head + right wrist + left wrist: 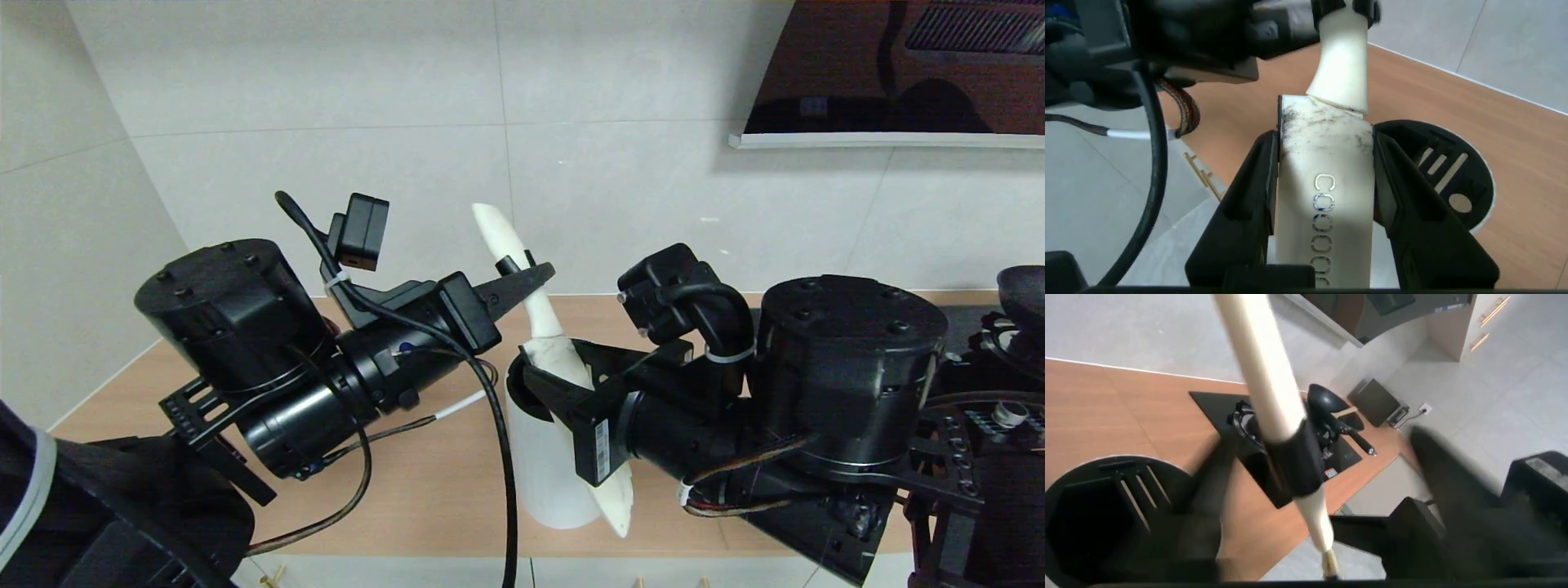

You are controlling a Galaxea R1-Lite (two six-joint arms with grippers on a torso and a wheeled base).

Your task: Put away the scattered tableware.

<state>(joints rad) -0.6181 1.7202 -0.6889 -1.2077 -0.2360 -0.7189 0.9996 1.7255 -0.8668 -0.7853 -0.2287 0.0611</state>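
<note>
A white knife [540,317] hangs tilted above the wooden counter, its flat blade held low and its round handle pointing up. My right gripper [557,369] is shut on the blade [1327,184], just over the white utensil holder [543,482]. The left gripper [526,279] is at the handle [1261,384], its blurred fingers [1445,478] closing in from either side. The holder's dark top [1437,129] lies right behind the blade and shows a few thin slots and a round hole.
A black stove [1008,392] with a pot sits on the counter at the right, under a dark range hood [898,65]. Tiled wall closes the back and left. Bare counter [441,474] lies left of the holder. Gold cabinet handles show below the near edge.
</note>
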